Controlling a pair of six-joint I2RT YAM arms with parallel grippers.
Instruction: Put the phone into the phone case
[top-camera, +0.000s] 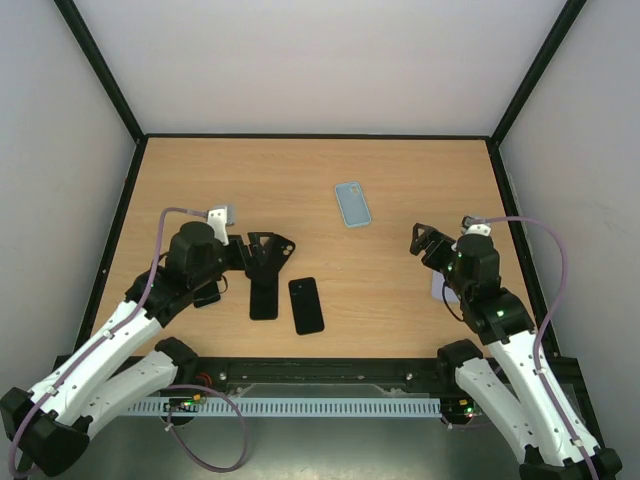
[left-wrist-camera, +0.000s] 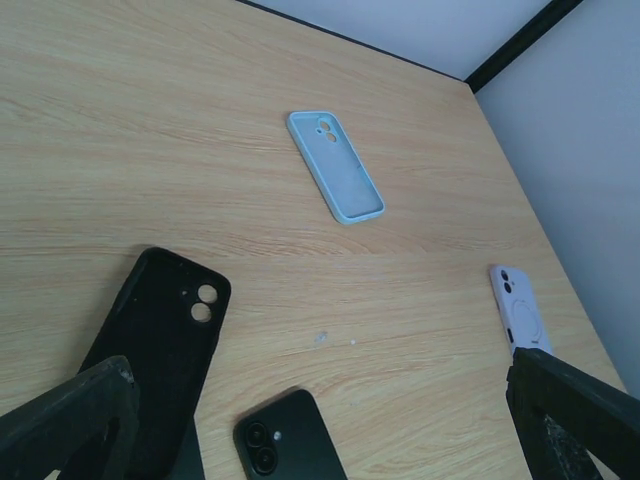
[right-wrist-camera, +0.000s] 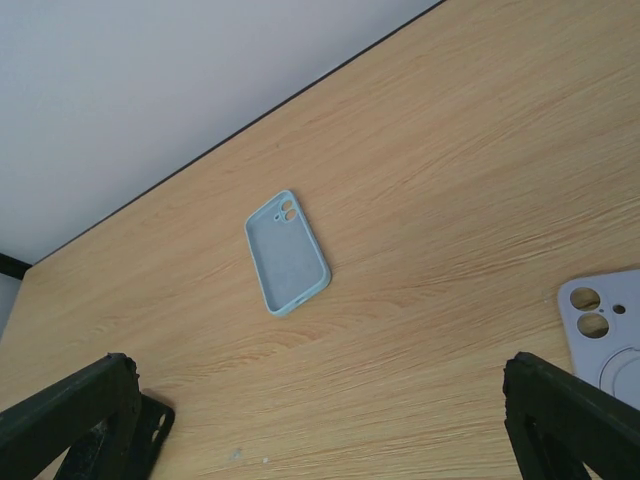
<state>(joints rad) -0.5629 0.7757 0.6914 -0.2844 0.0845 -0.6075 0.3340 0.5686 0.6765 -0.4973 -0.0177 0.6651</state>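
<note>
A black phone (top-camera: 305, 305) lies face down, camera lenses up, near the table's front middle; it also shows in the left wrist view (left-wrist-camera: 290, 442). A black case (top-camera: 264, 295) lies just left of it, partly under my left gripper (top-camera: 247, 270), and shows in the left wrist view (left-wrist-camera: 160, 335). My left gripper (left-wrist-camera: 318, 378) is open and empty, hovering above the black case and the phone. My right gripper (top-camera: 432, 247) is open and empty at the right, above bare wood (right-wrist-camera: 320, 378).
A light blue case (top-camera: 352, 204) lies open side up at the back middle, also in both wrist views (left-wrist-camera: 335, 166) (right-wrist-camera: 287, 252). A pale lilac case (left-wrist-camera: 518, 310) lies at the right under my right arm (right-wrist-camera: 608, 330). Black frame posts edge the table.
</note>
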